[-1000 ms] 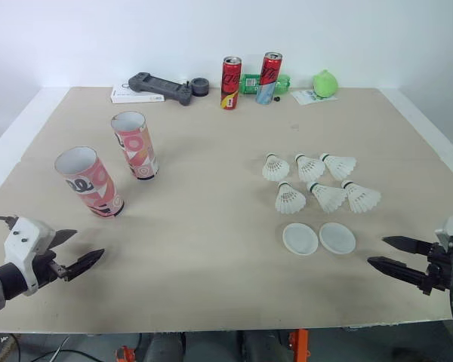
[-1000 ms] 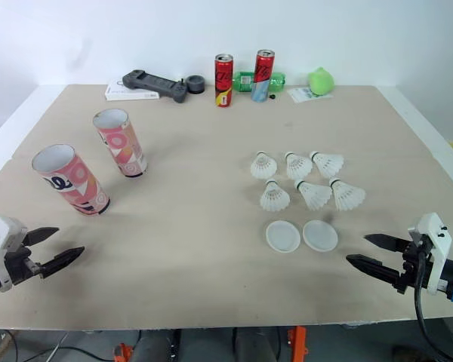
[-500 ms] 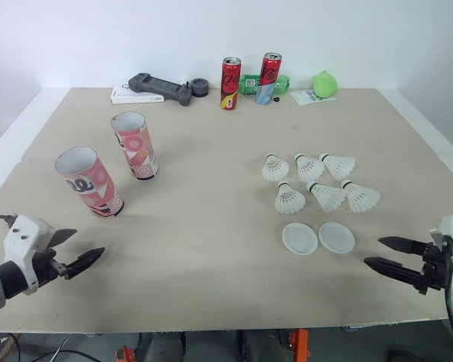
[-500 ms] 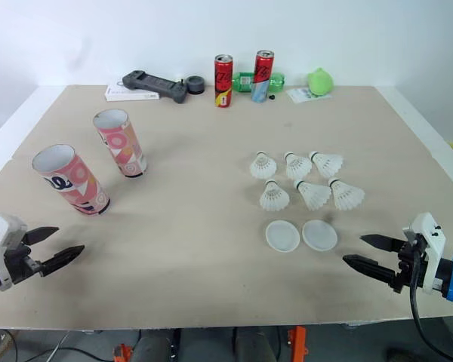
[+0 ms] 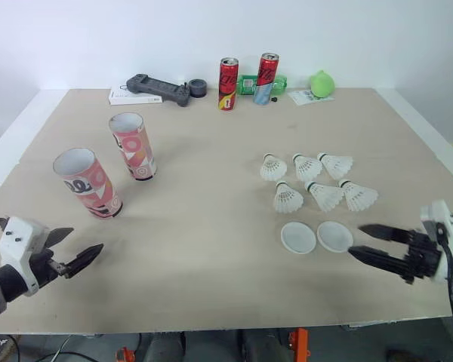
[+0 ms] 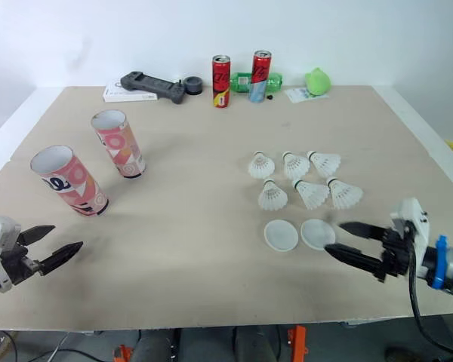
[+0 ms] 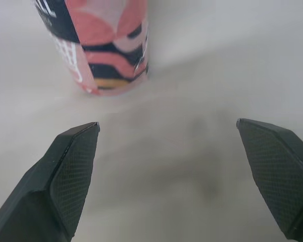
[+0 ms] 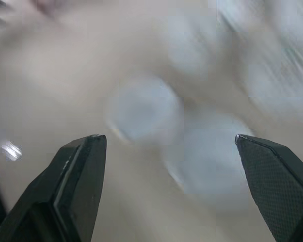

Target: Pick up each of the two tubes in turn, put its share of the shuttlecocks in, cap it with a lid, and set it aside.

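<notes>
Two pink patterned tubes stand open-topped at the table's left, the nearer tube (image 5: 87, 182) and the farther tube (image 5: 133, 145). Several white shuttlecocks (image 5: 314, 181) lie in two rows right of centre, with two white lids (image 5: 298, 237) (image 5: 334, 236) side by side in front of them. My left gripper (image 5: 74, 250) is open near the front left edge, pointing at the nearer tube's base (image 7: 108, 55). My right gripper (image 5: 365, 242) is open and empty just right of the lids, which show blurred (image 8: 146, 111) ahead of its fingers.
Along the back edge stand two red cans (image 5: 228, 73) (image 5: 266, 78), a green bottle lying down (image 5: 251, 83), a green ball (image 5: 322, 83), a black controller (image 5: 158, 87) on a white box and a tape roll (image 5: 197, 88). The table's front edge runs just below both grippers.
My right gripper has moved left and slightly up the table, from the front right corner to just beside the right lid. The left gripper has stayed about where it was, still open.
</notes>
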